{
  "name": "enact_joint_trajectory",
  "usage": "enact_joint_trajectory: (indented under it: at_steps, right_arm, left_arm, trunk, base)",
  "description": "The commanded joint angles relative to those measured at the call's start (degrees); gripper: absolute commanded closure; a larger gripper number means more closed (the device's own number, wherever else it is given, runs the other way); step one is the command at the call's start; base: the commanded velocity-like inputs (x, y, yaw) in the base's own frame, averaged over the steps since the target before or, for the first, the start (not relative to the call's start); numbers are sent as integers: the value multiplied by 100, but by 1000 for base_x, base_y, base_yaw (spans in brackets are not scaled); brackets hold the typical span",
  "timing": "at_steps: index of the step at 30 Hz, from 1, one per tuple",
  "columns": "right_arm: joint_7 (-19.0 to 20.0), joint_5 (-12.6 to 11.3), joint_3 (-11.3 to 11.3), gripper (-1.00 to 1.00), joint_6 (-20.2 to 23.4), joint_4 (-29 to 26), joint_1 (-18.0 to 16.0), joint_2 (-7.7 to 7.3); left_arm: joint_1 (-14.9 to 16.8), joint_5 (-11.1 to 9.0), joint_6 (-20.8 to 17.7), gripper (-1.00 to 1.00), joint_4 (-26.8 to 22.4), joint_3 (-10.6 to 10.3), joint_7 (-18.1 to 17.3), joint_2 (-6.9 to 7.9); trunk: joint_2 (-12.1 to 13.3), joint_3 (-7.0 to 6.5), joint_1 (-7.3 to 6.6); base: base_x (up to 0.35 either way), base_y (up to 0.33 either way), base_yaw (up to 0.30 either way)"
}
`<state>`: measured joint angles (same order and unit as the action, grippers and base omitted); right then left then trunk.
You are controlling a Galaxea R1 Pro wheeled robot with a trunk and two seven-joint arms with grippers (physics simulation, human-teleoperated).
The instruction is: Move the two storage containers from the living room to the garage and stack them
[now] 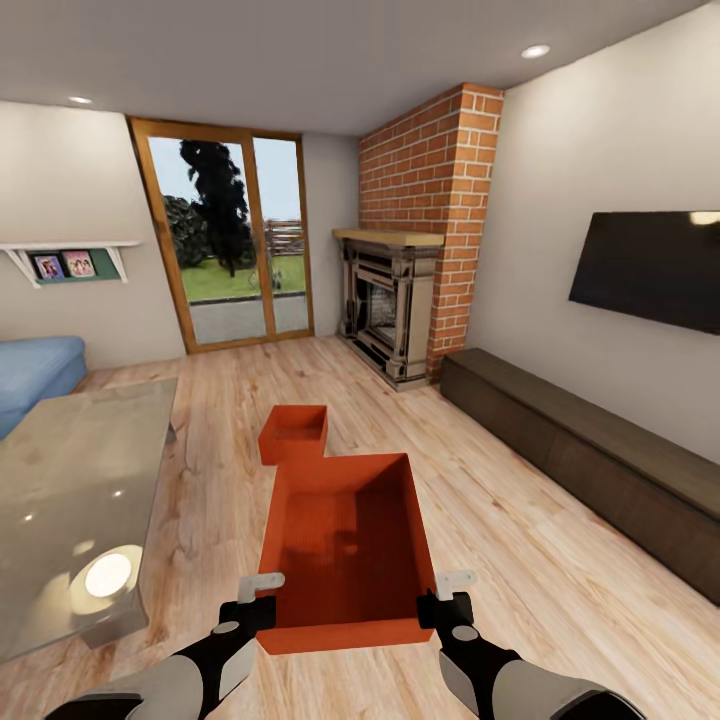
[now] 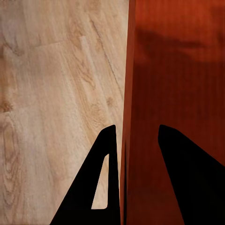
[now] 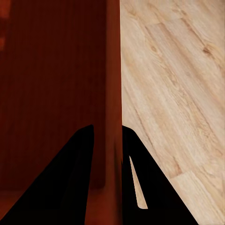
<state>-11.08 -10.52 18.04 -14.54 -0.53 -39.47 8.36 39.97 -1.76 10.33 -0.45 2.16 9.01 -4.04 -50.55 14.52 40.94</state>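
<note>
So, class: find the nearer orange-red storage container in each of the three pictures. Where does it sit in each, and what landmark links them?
Head view: the nearer storage container sits low centre, between both grippers.
Left wrist view: its side wall runs up the middle, interior to one side.
Right wrist view: its other side wall runs up the middle.
Shared landmark: the light wood plank floor.

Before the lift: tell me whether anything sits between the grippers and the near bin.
Nothing does. The left gripper straddles the near bin's left wall and the right gripper its right wall, one finger inside and one outside each. The far bin lies beyond.
</note>
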Motion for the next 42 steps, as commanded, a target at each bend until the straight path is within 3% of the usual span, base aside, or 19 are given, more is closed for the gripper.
enact_joint_trajectory:
  at_steps: [1, 42]
  right_arm:
    - [36, -64, -99, 100, -31, -78, -8, 8]
    - [27, -115, -99, 100, -33, -78, -8, 8]
  left_arm:
    - [2, -79, 30, 100, 18, -40, -5, 0]
    - [2, -84, 30, 100, 18, -40, -5, 0]
  trunk:
    - [36, -11, -22]
    - [36, -358, -22]
  base:
    - [0, 0, 0]
    - [0, 0, -16]
